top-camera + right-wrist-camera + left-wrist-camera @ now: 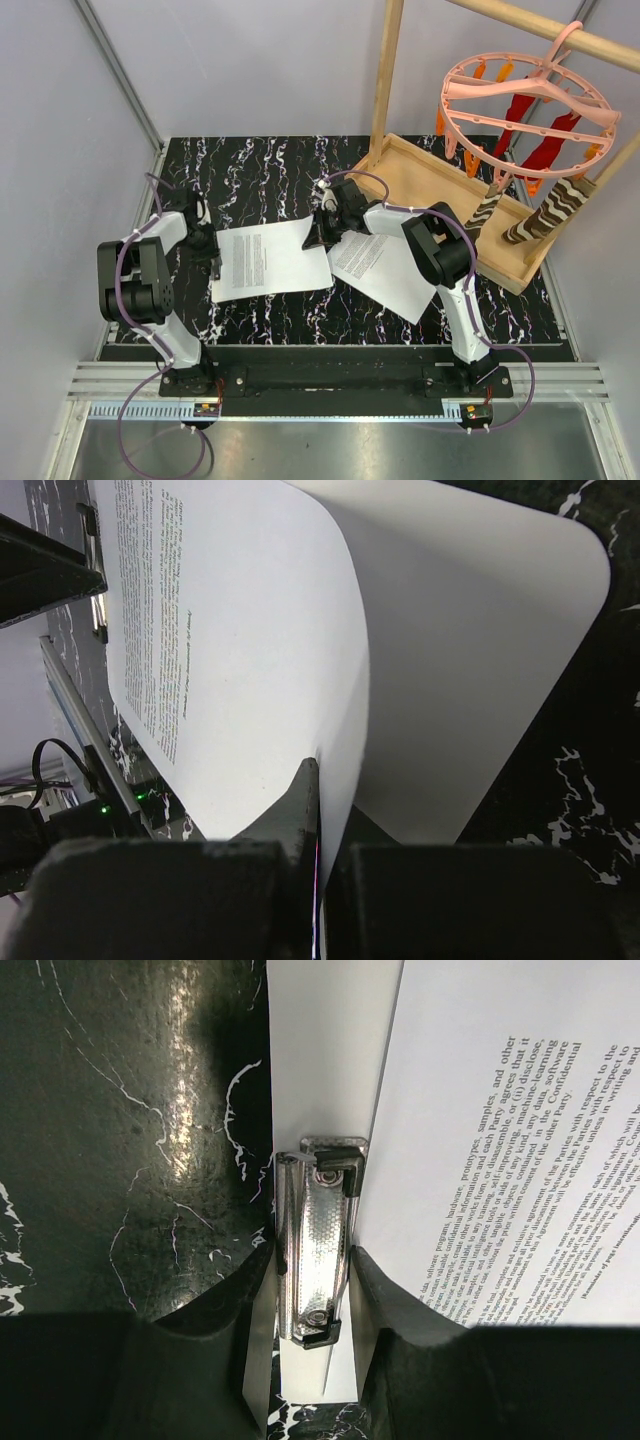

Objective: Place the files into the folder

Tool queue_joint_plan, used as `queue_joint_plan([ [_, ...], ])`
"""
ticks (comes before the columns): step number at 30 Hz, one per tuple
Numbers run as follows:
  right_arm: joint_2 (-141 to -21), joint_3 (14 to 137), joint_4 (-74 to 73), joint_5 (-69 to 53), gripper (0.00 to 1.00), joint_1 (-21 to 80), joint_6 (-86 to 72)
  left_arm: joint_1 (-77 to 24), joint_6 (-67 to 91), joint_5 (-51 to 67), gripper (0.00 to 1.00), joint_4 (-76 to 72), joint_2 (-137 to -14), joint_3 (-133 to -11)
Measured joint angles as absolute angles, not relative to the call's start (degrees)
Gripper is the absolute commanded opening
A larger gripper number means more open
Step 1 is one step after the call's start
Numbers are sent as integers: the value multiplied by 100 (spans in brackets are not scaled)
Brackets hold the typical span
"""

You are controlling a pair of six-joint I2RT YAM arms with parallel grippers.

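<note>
Right wrist view showed the right hand [318, 800] pinching a sheet [230, 660]; the left hand [312, 1270] squeezed the clip [315, 1215] of the folder [330, 1060].

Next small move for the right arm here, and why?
Probably the right gripper should nudge its pinched sheet toward the clip. The sheet's edge lies beside the clip, not under it, while the left gripper straddles the clip on the board.

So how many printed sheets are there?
2 sheets. One lies over the white clipboard, its edge pinched in the right claw; the other lies on the table beneath the right arm.
</note>
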State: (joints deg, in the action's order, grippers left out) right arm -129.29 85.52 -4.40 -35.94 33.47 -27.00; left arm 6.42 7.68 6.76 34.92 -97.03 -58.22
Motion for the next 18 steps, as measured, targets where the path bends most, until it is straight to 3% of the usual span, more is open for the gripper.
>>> queue_joint_plan([
  [18,-12947,8541,-432,-3741,0,3269,-2519,906,738,1352,0,3179,-9518,-5529],
])
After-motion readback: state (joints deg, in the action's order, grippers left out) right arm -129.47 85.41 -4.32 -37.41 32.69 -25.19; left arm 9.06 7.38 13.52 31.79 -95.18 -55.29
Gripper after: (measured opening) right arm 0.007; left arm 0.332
